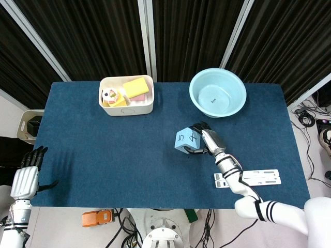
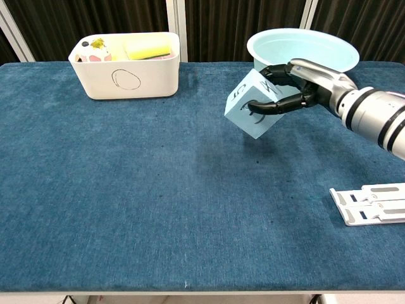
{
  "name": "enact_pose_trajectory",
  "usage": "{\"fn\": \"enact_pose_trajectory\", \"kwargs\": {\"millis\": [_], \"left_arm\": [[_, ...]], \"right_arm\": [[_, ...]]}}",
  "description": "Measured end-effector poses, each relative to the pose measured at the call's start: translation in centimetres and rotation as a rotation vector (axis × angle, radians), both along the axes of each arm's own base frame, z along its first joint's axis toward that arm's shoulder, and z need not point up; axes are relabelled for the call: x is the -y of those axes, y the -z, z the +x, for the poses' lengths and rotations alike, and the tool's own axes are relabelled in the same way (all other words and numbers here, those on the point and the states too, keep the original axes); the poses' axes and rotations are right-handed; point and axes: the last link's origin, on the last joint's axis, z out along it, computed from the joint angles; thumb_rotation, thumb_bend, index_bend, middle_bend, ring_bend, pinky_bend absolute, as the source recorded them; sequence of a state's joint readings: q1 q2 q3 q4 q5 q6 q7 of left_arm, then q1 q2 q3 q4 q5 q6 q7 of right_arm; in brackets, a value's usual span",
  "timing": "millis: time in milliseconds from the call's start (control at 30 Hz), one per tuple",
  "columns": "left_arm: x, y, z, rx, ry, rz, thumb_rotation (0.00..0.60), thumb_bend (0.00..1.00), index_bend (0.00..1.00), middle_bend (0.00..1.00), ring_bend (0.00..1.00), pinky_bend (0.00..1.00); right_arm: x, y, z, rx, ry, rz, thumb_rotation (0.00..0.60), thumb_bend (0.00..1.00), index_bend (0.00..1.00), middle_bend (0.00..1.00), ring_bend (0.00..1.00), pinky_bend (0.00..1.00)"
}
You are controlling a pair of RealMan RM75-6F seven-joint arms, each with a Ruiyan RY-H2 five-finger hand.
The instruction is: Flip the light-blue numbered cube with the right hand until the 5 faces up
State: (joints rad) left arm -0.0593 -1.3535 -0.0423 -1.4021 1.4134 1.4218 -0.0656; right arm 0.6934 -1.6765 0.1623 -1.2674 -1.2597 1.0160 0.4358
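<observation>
Right hand grips light-blue cube mid-table near bowl, cube tilted, lifted off cloth, 5 and 4 showing. Left hand spread, off table edge.

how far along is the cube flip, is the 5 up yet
Partly done. The right hand grips the light-blue cube and holds it tilted on a corner, apparently off the blue table. In the head view the 5 and the 4 both show on its upper faces, so neither lies flat on top. Left: finish the roll so the 5 faces up, set it down, let go. The left hand is open at the table's edge.
</observation>
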Motion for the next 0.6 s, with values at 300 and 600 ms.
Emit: {"fn": "enact_pose_trajectory", "kwargs": {"millis": [300,600], "left_arm": [[-0.1,-0.1,0.3,-0.007,0.000,-0.006,0.600,0.01,0.01,0.00,0.00,0.00],[-0.3,0.0,0.4,-0.009,-0.001,-0.014,0.600,0.01,0.01,0.00,0.00,0.00]], "right_arm": [[0.3,2.6,-4.1,0.145,-0.002,-0.013,0.457,0.41,0.45,0.35,0.16,0.02],[-0.3,4.5,-4.8,0.173,-0.023,0.002,0.457,0.41,0.43,0.35,0.15,0.00]]}}
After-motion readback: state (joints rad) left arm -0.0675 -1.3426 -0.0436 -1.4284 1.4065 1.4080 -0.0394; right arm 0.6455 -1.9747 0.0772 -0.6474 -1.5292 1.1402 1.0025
